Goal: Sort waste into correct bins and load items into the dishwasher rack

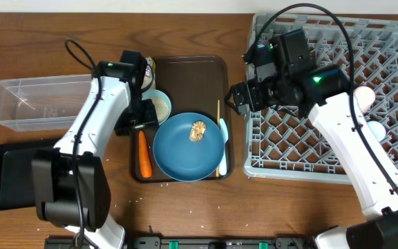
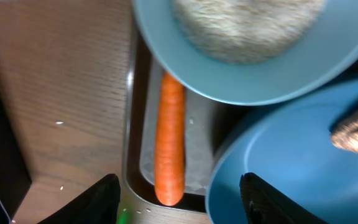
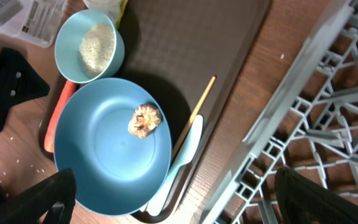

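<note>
Closest in the left wrist view, two dark fingertips (image 2: 104,199) are seen at the lower edge, set wide apart. The left jaws are open and nothing is gripped. The lower end of the orange carrot (image 2: 169,137) is seen between them, untouched.

The right jaws are likewise open and empty, with their fingertips (image 3: 42,199) spread to the frame's lower corners.

The dishwasher rack (image 1: 385,62) is shown whole only from overhead, on the right of the tabletop (image 1: 289,207). The right wrist view catches its near wall and part of its lattice floor.

The dark brown serving tray (image 1: 192,76) lies beside the rack. On the tray rests the large round blue plate (image 1: 178,149), with the brown food lump (image 1: 198,131) on it.

The clear tub (image 1: 33,104) and, nearer the robot, the black tray (image 1: 12,173) are laid out fully only in the overhead view, at far left.

The light blue cup (image 3: 91,46), just behind the plate, is shown by both wrist views to hold rice.

The carrot is seen from the left wrist to lie along the serving tray's left rim, its upper end hidden behind the cup.

The pale spoon (image 3: 179,162) lies against the plate's right edge, and the thin wooden chopstick (image 3: 197,109) lies just beside it.

Loose white rice grains (image 2: 59,122) are scattered on the tabletop.
</note>
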`<state>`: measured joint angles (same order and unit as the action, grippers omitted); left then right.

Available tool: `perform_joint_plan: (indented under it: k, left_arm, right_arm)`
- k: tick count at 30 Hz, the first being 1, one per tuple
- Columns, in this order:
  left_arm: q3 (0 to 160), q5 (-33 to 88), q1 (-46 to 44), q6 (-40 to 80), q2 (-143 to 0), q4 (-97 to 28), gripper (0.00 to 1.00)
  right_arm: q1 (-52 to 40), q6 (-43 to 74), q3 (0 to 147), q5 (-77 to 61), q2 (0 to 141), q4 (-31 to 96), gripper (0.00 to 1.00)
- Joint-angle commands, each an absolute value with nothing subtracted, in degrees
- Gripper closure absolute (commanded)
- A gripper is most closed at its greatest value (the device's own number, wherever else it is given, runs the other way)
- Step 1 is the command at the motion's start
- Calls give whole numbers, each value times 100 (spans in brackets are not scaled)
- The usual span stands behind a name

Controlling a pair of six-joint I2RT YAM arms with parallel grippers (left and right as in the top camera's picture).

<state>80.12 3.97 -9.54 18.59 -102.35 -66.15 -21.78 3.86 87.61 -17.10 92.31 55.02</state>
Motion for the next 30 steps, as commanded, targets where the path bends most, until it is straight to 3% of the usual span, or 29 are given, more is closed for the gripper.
perform_joint_plan:
  k: [1,6,30]
  left_arm:
    - [7994,336,-1328,1566,-9924,-6589,37]
    - [7994,32,-1903,1632,-9883,-6488,36]
    - [7205,683,-2582,1203,-9885,-5299,36]
  right_arm:
    - [-2364,436,8687,-1315,9220,5450,5]
    - [-2386,532,8685,-1243,9220,5457,5]
    - [-2069,1413,8685,-569,9220,5489,1]
